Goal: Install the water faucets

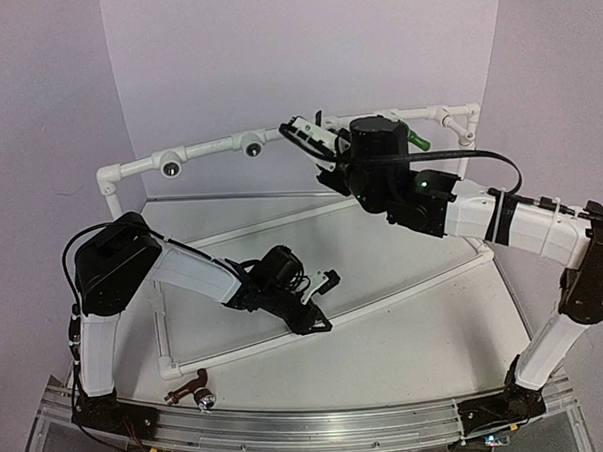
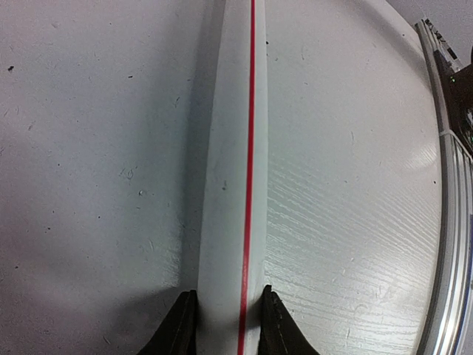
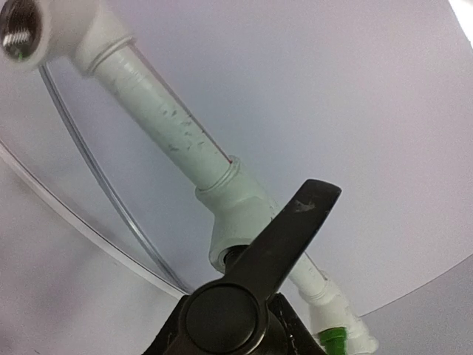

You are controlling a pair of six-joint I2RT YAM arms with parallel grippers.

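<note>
In my right wrist view the black faucet (image 3: pixel 251 296) with its stubby lever runs off the bottom edge, leaving only slivers of the right gripper (image 3: pixel 230 329) either side. The green faucet (image 3: pixel 332 342) at lower right is clipped too, and the threaded white pipe socket (image 3: pixel 22 29) at upper left is blurred. My left wrist view cuts the left gripper (image 2: pixel 227 299) down to two fingertips (image 2: pixel 181 329) at the bottom edge, flanking the red-striped white pipe (image 2: pixel 225 185).

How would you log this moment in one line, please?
left gripper: shut on pipe | right gripper: holds black faucet at socket | green faucet: on frame | brown faucet: loose on table
</note>
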